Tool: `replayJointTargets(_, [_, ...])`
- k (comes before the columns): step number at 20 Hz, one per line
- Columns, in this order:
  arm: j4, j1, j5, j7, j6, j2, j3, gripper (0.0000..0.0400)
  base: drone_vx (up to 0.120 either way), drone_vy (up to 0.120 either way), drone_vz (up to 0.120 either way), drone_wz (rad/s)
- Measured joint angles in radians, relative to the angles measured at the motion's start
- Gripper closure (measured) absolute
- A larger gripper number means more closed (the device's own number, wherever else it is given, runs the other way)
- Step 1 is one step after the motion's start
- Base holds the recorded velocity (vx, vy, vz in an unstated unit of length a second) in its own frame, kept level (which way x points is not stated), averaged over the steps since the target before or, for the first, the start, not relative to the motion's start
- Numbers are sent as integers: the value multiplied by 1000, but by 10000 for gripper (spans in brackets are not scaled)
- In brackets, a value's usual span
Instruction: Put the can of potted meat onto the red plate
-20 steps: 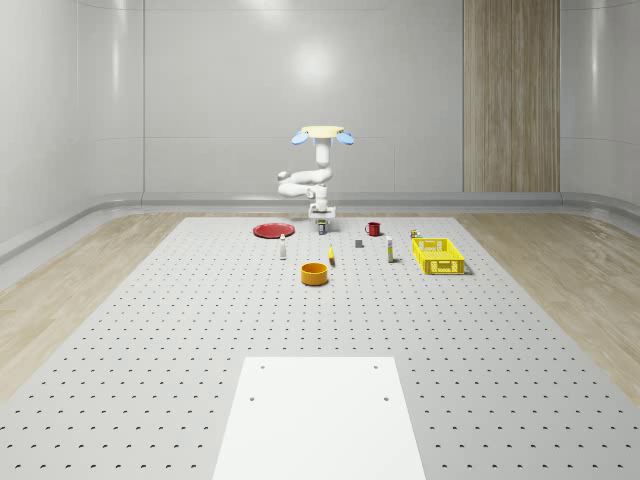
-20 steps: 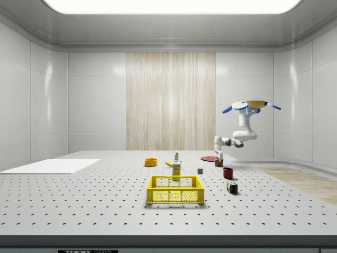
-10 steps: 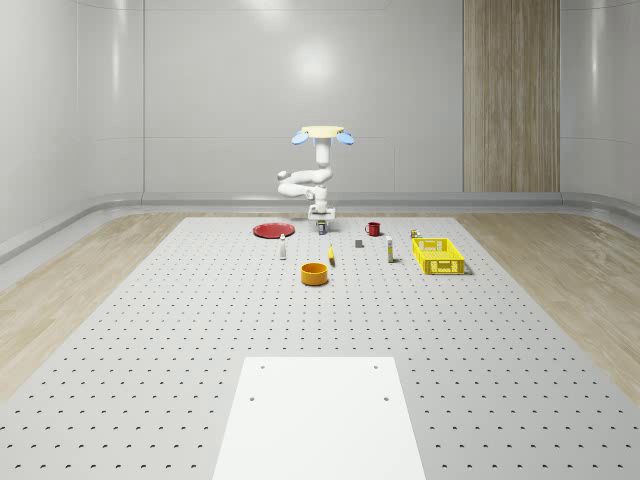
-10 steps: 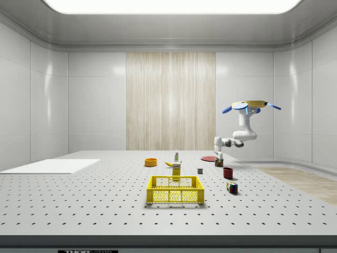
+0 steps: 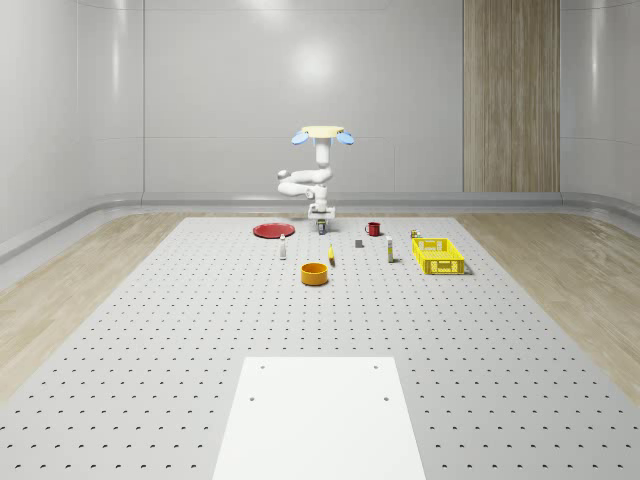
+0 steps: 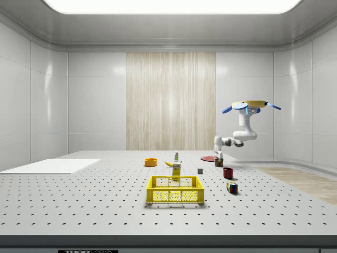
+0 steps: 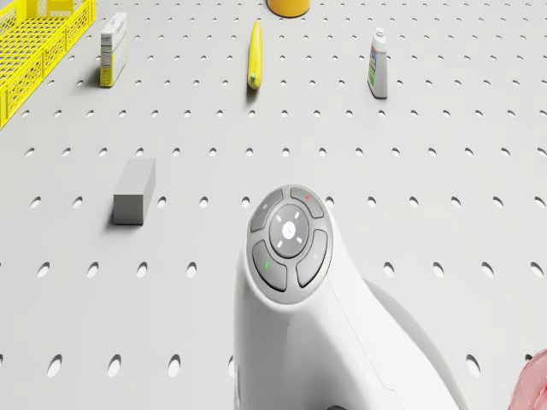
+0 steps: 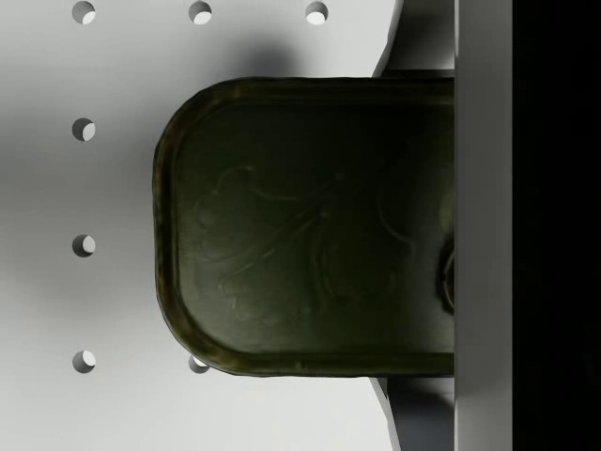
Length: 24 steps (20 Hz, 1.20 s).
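Presently: hovering drone beside flat red plate; gripper over dark rounded-rectangular metal can (finger state indeterminable).

A grey perforated surface carries a white sheet at 6 o'clock, orange bowl centrally, yellow basket at 2 o'clock, red plate at 11 o'clock.

Directly under the gripper, the can of potted meat was cut off by a dark band, its far end hidden.
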Motion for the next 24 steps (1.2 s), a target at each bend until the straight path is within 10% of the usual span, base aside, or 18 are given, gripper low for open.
replayJointTargets(10, [-13,-5,74,10,-14,-10,75,114,0,-104,116,0])
replayJointTargets(24, [-13,-11,95,18,7,-36,89,114,0,-120,0,0])
